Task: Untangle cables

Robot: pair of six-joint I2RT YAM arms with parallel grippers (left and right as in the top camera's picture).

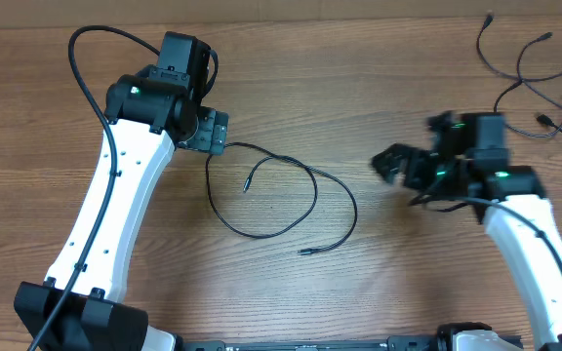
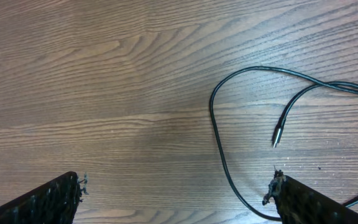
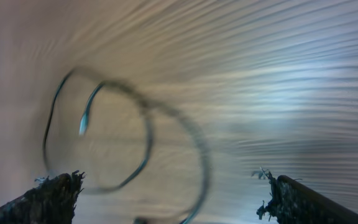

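Observation:
One thin black cable point(image 1: 316, 197) lies in loose loops on the wood table between the arms, with a plug end point(image 1: 247, 185) inside the loop and another point(image 1: 305, 252) nearer the front. My left gripper point(image 1: 213, 134) hangs open over the loop's left end. In the left wrist view the cable point(image 2: 213, 118) curves past the right finger point(image 2: 316, 202), its plug point(image 2: 276, 135) just ahead; nothing is between the fingers of the gripper point(image 2: 176, 193). My right gripper point(image 1: 395, 164) is open to the right of the loop. Its wrist view is smeared, showing the looped cable point(image 3: 148, 137) ahead of the empty gripper point(image 3: 169, 190).
More thin black cables point(image 1: 521, 63) lie spread at the table's far right corner, behind the right arm. The left arm's own thick cable point(image 1: 78, 58) arches at the far left. Bare wood table point(image 1: 359, 88) lies between the two groups.

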